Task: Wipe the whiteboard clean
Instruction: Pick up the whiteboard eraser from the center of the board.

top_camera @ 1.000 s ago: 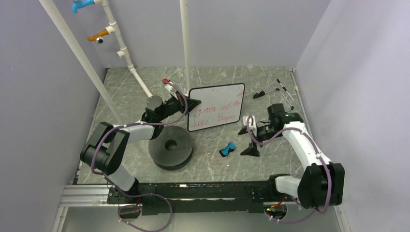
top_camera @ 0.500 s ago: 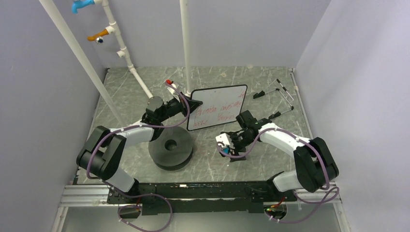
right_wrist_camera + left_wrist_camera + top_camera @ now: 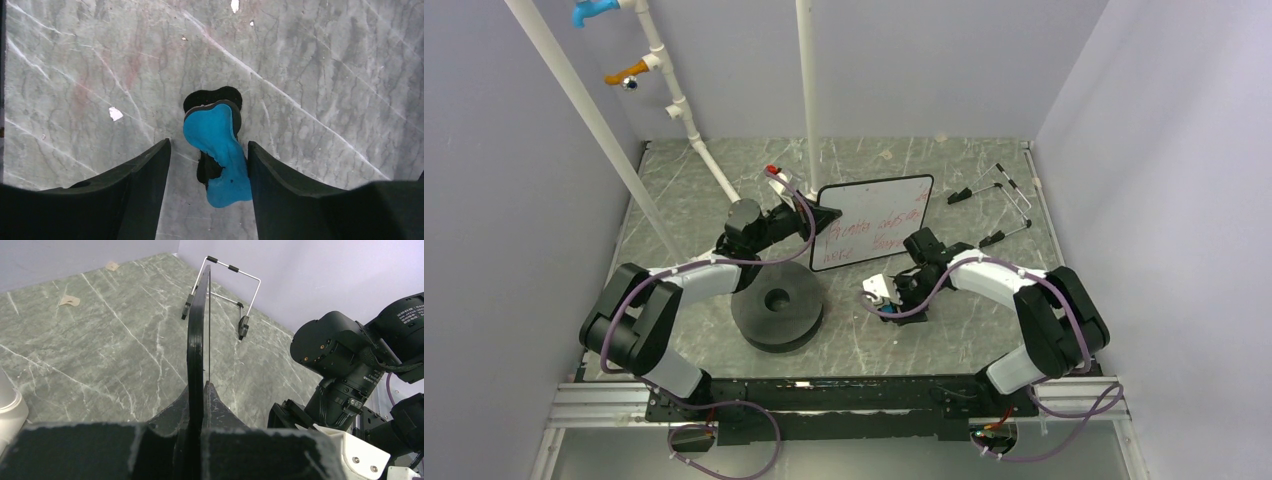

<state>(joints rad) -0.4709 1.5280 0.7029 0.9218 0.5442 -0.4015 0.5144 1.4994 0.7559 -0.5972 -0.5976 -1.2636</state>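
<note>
Left fingers (image 3: pixel 200 405) pinching whiteboard (image 3: pixel 871 222) edge, held upright, right fingers (image 3: pixel 209 165) spread around blue eraser (image 3: pixel 219 152) on surface (image 3: pixel 984 330)

Your right gripper (image 3: pixel 207 165) hangs over the grey marbled table (image 3: pixel 325 75) with its two dark fingers (image 3: pixel 145 170) either side of the blue-and-black eraser (image 3: pixel 217 155) (a gap shows on the left side only, the right finger touching it).

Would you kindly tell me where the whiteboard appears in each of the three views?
Top external: whiteboard centre, tilted, red writing, its left edge clamped by the left end effector.
Left wrist: edge-on, a thin dark blade up the middle.
Right wrist: not in view.
Shared landmark: wire stand.
</note>
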